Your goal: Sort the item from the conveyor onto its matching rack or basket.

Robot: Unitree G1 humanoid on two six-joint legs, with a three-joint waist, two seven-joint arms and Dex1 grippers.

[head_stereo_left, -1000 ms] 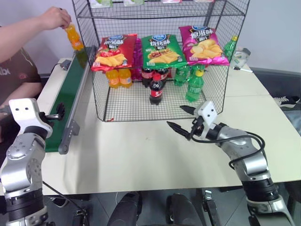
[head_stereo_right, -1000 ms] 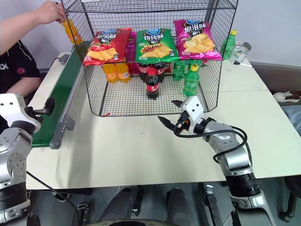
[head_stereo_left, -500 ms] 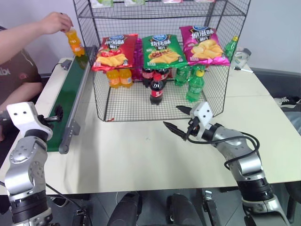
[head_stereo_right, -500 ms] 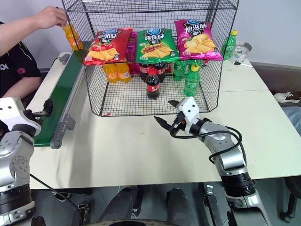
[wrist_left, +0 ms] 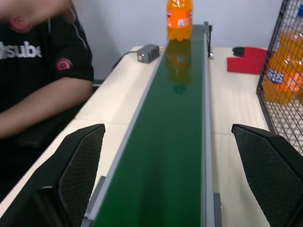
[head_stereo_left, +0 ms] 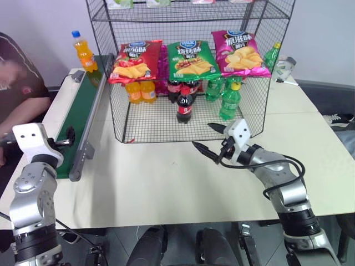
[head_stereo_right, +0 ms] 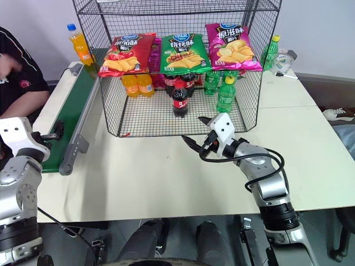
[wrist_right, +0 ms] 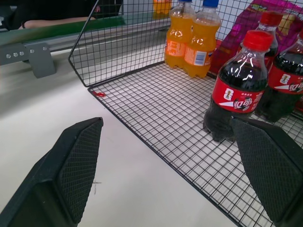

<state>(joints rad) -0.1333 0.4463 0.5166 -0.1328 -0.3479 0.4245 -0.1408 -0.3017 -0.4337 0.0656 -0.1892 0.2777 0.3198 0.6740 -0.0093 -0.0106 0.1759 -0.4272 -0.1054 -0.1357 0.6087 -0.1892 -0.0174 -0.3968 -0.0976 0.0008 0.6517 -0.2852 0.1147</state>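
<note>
- Cream table (head_stereo_left: 166, 183) carries everything, with the conveyor (head_stereo_left: 77, 119) as my landmark.
- Orange soda bottle (head_stereo_left: 83, 51) stands upright at the conveyor's far end.
- Left gripper (wrist_left: 170, 175) hovers over its near end — fingers wide apart, empty.
- Right gripper (head_stereo_left: 213, 141) is well away from the conveyor, before the wire rack (head_stereo_left: 188, 72) — fingers apart, empty.

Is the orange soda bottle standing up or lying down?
Standing up: the orange soda bottle stands on the conveyor, blue cap on top.

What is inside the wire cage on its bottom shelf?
Inside the wire cage: two orange soda bottles, cola bottles and green bottles. The hanging crisp bags cover whatever stands behind them.
</note>
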